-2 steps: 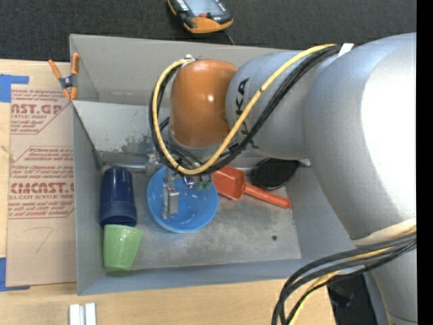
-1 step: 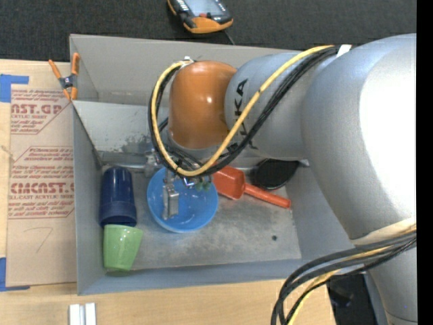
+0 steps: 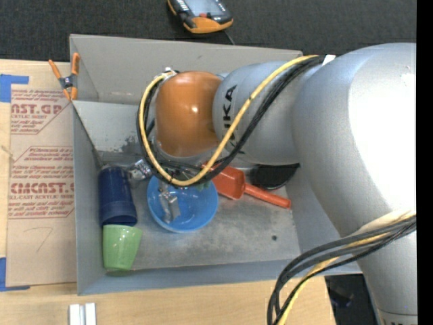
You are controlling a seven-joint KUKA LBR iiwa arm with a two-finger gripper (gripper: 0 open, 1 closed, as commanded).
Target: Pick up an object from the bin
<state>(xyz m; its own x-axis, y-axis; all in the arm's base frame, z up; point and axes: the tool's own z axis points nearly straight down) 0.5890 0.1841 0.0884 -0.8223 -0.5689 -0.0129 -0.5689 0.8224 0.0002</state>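
Your gripper [image 3: 167, 203] hangs low over the bowl [image 3: 197, 214], a round blue one lying left of the middle of the bin [image 3: 223, 252]. Its tip is down inside the bowl's rim, on the left half. So the bowl lies straight under the tool, not off to a side. Being round, it has no long axis to line up with, and I judge the coming move turns on which stretch of the rim you close over, the left wall being nearest.

How far the gripper is open you cannot tell, nor whether it touches the bowl. Nothing can be made out in its hold.

The orange cover [image 3: 186, 114] and the cables [image 3: 150, 158] hide the wrist and the far edge of the bowl. Just left of the bowl a blue cup [image 3: 116, 196] lies on its side along the left wall, with a green cup [image 3: 120, 247] end to end below it. Right of the bowl an orange scoop [image 3: 238, 183] points its handle down and right. Beyond it a black thing [image 3: 274, 176] sits mostly under the arm, too hidden to name
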